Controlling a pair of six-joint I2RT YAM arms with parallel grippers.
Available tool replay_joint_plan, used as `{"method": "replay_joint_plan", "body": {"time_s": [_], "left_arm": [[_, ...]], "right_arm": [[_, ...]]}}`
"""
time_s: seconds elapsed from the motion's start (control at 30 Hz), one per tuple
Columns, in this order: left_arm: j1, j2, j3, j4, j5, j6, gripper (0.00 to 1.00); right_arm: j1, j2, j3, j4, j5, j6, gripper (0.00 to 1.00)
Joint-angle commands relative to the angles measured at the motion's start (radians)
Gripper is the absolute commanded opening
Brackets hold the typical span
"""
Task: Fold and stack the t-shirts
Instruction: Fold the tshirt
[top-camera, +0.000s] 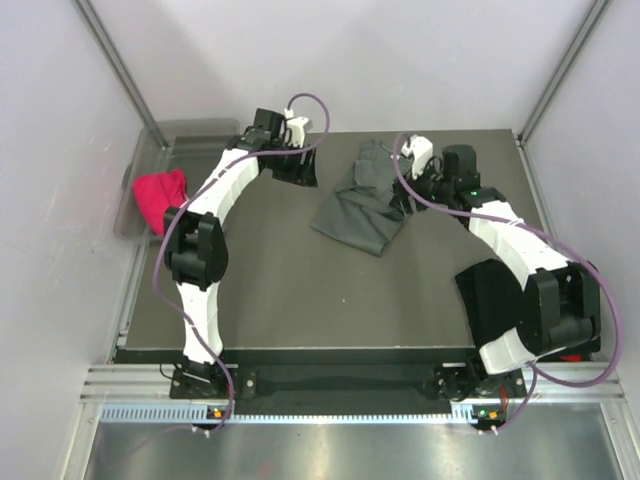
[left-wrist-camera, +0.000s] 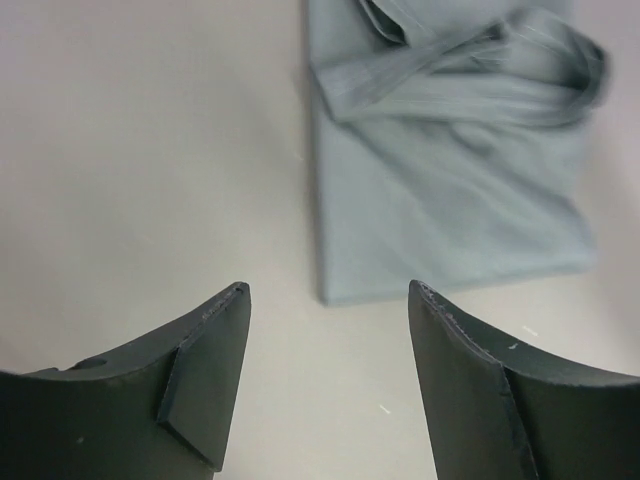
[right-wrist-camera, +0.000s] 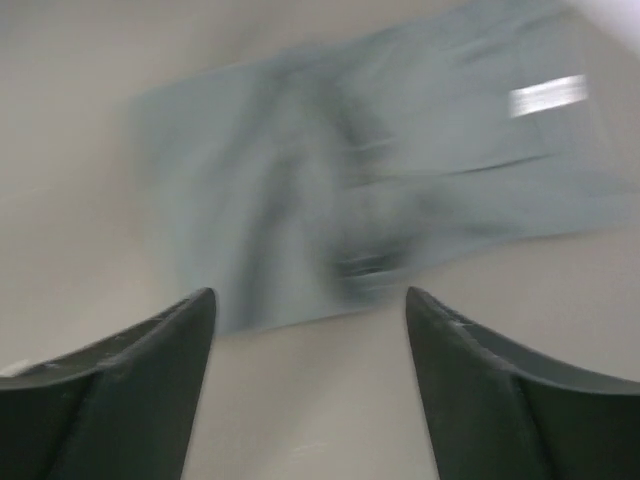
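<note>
1. Top view. My left gripper (top-camera: 297, 168) and right gripper (top-camera: 405, 198) sit largely under their own wrists, so the spread of the jaws cannot be read here. The dark grey t-shirt (top-camera: 362, 205) lies rumpled on the table (top-camera: 300, 280) between the two grippers, nearer the right one, whose wrist hides its edge. A black folded t-shirt (top-camera: 490, 300) lies well behind my right jaws, partly covered by that arm. A red cloth (top-camera: 160, 195) lies in a clear bin (top-camera: 190, 135), outward of my left jaws.
2. Left wrist view. My left jaws stand wide apart with nothing between them; the frame's lower edge cuts off both fingers (left-wrist-camera: 210, 370). The dark grey t-shirt (left-wrist-camera: 450, 200), pale blue-grey here, lies flat just ahead, toward the right finger. Its twisted folds run off the top edge.
3. Right wrist view. Everything is blurred. My right jaws are spread and empty. The dark grey t-shirt (right-wrist-camera: 350, 200) lies ahead across the gap, creases smeared; its white label (right-wrist-camera: 545, 95) is unreadable.
</note>
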Motion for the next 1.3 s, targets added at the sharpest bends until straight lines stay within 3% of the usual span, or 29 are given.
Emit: {"method": "replay_joint_plan", "body": {"time_s": [0.0,0.03,0.17,0.37,0.63,0.87,1.0,1.17,1.27], "left_arm": [[0.025,-0.021,-0.085,-0.026,0.183,-0.086,0.69],[0.025,-0.021,-0.096,-0.025,0.186,-0.087,0.69],[0.025,0.002,-0.102,-0.049,0.181,-0.080,0.68],[0.027,0.060,-0.096,-0.052,0.181,-0.075,0.63],[0.029,0.144,-0.076,-0.038,0.203,-0.087,0.59],[0.032,0.230,-0.010,-0.060,0.235,-0.093,0.54],[0.032,0.258,0.007,-0.065,0.270,-0.095,0.47],[0.032,0.273,0.009,-0.074,0.281,-0.092,0.29],[0.032,0.269,-0.002,-0.078,0.278,-0.090,0.27]], "right_arm": [[0.007,0.053,0.020,-0.242,-0.371,0.189,0.71],[0.007,0.066,0.015,-0.264,-0.446,0.197,0.64],[0.008,0.058,-0.051,-0.286,-0.481,0.189,0.64],[0.008,-0.039,-0.235,-0.087,-0.433,0.310,0.65],[0.005,0.131,-0.157,-0.125,-0.403,0.411,0.61],[0.007,0.247,-0.120,-0.105,-0.375,0.386,0.58],[0.008,0.270,-0.120,-0.093,-0.378,0.373,0.55],[0.019,0.297,-0.103,-0.076,-0.376,0.372,0.51],[0.021,0.317,-0.088,-0.067,-0.373,0.384,0.50]]}}
